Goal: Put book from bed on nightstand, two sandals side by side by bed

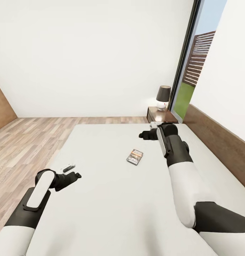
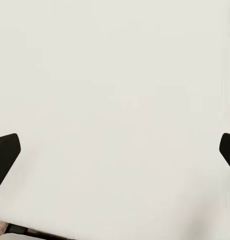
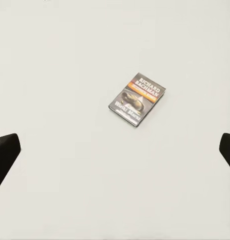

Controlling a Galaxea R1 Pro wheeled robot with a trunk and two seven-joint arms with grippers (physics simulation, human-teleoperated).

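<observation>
The book lies flat on the bed's pale mattress, dark cover up with an orange band; the right wrist view shows it too. My right gripper hovers open over the mattress just beyond the book, apart from it, its fingertips spread wide. My left gripper is open over the mattress near the bed's left edge, holding nothing, with a black fingertip at the side of its wrist view. The nightstand with its black-shaded lamp stands past the bed's far right corner. The sandals are out of view.
The dark wooden headboard runs along the bed's right side. A tall dark-framed window rises behind the nightstand. Wood-plank floor lies left of and beyond the bed, up to a white wall.
</observation>
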